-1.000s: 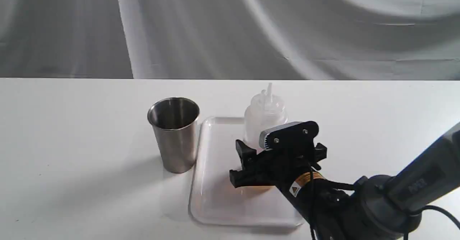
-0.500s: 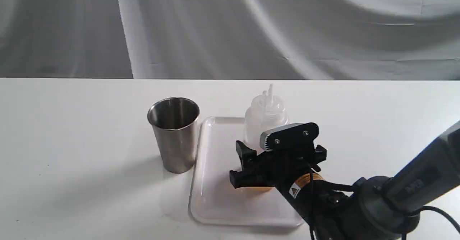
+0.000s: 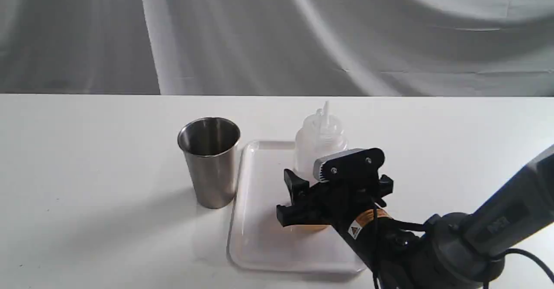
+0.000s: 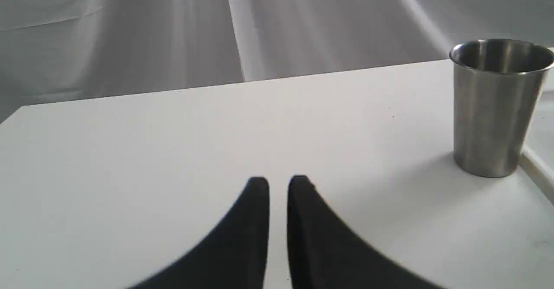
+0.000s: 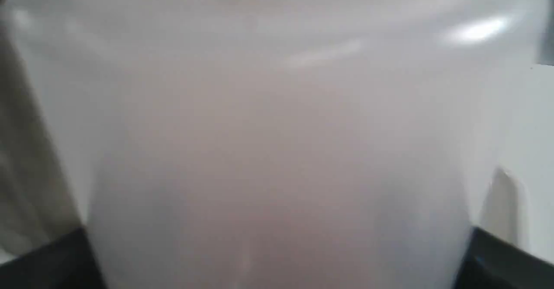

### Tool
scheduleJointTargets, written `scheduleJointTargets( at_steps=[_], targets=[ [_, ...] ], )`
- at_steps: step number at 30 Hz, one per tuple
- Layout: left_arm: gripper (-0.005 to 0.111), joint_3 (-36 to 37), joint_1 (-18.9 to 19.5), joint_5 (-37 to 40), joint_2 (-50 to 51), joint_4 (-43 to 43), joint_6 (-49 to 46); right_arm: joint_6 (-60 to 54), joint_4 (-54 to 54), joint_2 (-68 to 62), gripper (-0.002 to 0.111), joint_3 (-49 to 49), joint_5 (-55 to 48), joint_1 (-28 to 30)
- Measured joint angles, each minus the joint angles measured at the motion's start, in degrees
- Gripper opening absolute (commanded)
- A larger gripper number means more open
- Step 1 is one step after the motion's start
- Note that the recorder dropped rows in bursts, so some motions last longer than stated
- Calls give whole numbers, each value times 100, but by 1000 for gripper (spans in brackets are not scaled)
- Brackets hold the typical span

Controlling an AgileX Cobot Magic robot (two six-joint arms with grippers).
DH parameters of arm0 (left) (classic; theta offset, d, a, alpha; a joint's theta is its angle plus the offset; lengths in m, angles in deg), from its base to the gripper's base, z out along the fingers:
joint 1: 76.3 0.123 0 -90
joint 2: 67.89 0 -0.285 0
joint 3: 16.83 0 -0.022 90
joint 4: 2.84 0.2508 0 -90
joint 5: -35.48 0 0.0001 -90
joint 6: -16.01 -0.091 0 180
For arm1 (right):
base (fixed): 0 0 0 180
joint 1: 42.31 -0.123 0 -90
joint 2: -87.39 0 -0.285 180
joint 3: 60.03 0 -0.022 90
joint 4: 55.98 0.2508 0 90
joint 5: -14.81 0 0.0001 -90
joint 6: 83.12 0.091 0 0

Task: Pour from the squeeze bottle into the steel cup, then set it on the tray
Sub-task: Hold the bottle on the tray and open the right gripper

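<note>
The squeeze bottle (image 3: 319,144) is standing upright on the tray (image 3: 259,241), near the tray's middle, with its pointed nozzle aiming straight up and an amber tint showing low at its base. The right gripper (image 3: 337,194) is clasping it around the lower body: in the exterior view one black finger is showing on each side of the bottle, and in the right wrist view the whitish plastic is filling nearly the whole picture, with the dark fingers (image 5: 47,258) pressing against its two flanks. The tray is lying flat on the white table (image 3: 86,150), its long side running away from the camera. The steel cup (image 3: 210,168) is standing upright just beside the tray's left rim, about halfway along it, mouth open upward; whether it is touching the rim cannot be told. The left gripper (image 4: 278,185) is hovering over bare tabletop well to the left of the cup, its two fingers drawn nearly together with only a thin slit between them and nothing in their grasp. A grey draped cloth (image 3: 259,33) is hanging behind the table's far edge.
</note>
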Motion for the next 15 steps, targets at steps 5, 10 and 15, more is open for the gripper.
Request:
scheduleJointTargets(
  at_steps=[5, 10, 15],
  targets=[
    [8, 0, 0, 0, 0, 0, 0, 0, 0, 0, 10, 0, 10, 0],
    [8, 0, 0, 0, 0, 0, 0, 0, -33, 0, 52, 0, 10, 0],
    [8, 0, 0, 0, 0, 0, 0, 10, -33, 0, 105, 0, -2, 0]
  ],
)
